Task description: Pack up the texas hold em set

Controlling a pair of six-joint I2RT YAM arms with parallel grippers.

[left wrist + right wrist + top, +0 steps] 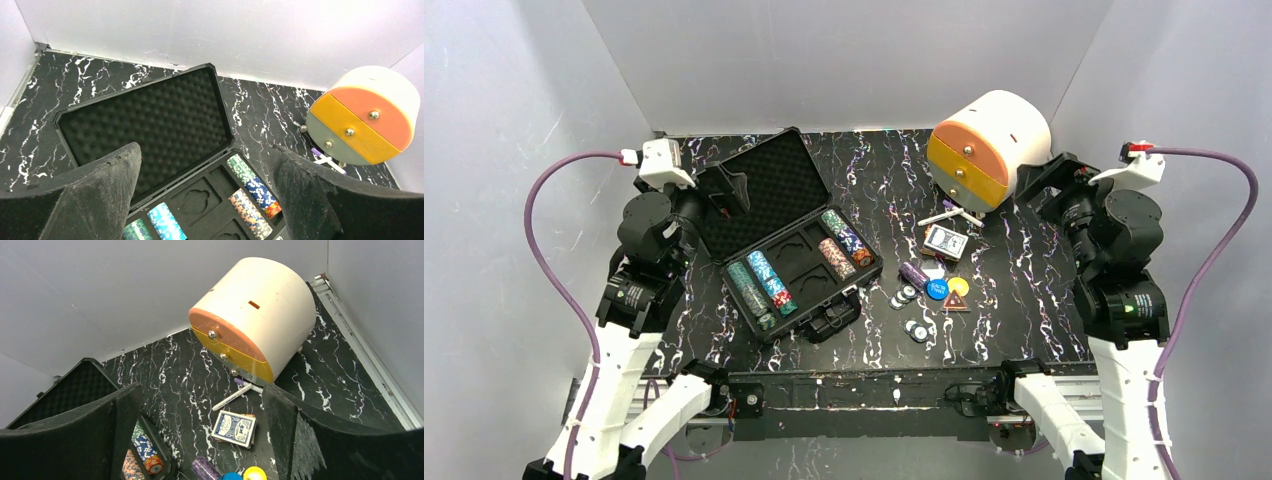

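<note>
The black case (pixel 769 190) lies open at the table's left, foam lid tipped back. Rows of chips (pixel 762 287) fill its near-left slots, and more rows (pixel 845 240) its right slots; the middle slots are bare. To the right of the case lie a card deck (pixel 947 241), a purple chip stack (pixel 913 274), blue and yellow buttons (pixel 937 290) and loose chips (pixel 916 328). My left gripper (pixel 729 190) hangs open over the lid (pixel 150 115). My right gripper (pixel 1044 180) is open beside the drawer box, holding nothing.
A cream-and-orange round drawer box (pixel 987 148) sits at the back right, close to my right gripper. White markers (pixel 951 215) lie at its foot. A small triangular token (pixel 956 302) rests by the buttons. Grey walls enclose the table on three sides.
</note>
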